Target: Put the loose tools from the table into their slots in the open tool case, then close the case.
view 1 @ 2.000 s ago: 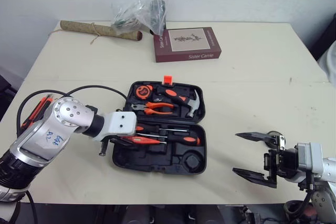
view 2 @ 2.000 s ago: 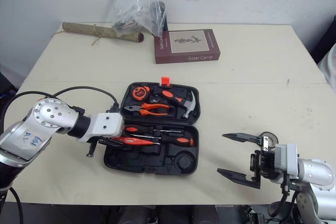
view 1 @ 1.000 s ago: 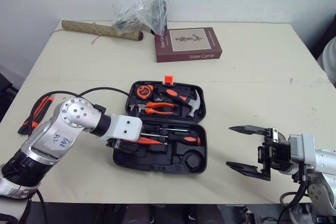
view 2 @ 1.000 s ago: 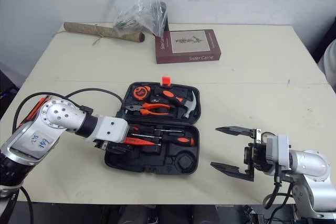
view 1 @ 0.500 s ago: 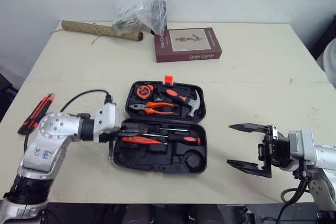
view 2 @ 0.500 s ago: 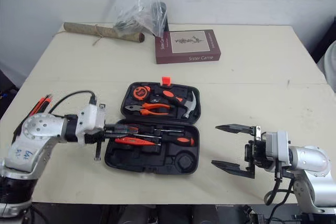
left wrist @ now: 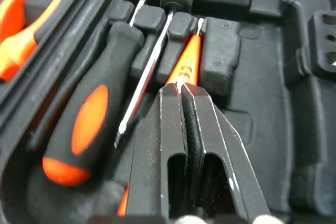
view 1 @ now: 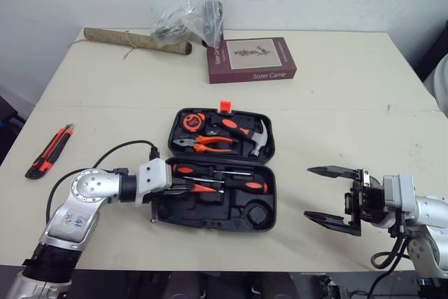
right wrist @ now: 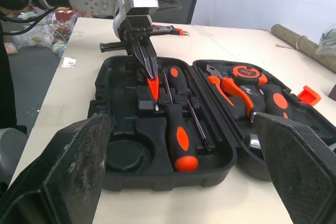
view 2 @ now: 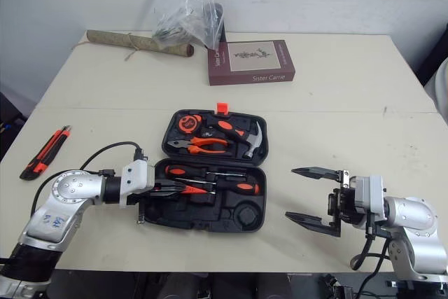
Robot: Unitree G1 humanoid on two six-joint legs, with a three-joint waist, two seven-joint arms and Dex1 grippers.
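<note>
Left fingers (left wrist: 152, 129) shifted, orange screwdriver (left wrist: 188, 64) clamped between them.

Left arm (view 1: 91, 197): rounded shell of brushed silver metal, small screws on the round joint cap, blue handwriting (view 1: 72, 220) on the forearm; black collar at the wrist, then a white boxy block (view 1: 154, 176). Along it, a thin black cable (view 1: 119, 150). Left gripper (left wrist: 181, 83): two slim, glossy black fingers (left wrist: 155, 150), tapered to points, ribbed along the inner faces. Right arm (view 1: 423, 215): silver cylinder with black fittings, second black cable (view 1: 383, 260) beneath. Right gripper (view 2: 290, 194): two flat black blades, sharply pointed, with scuffed, greyish pads (right wrist: 79, 166).
</note>
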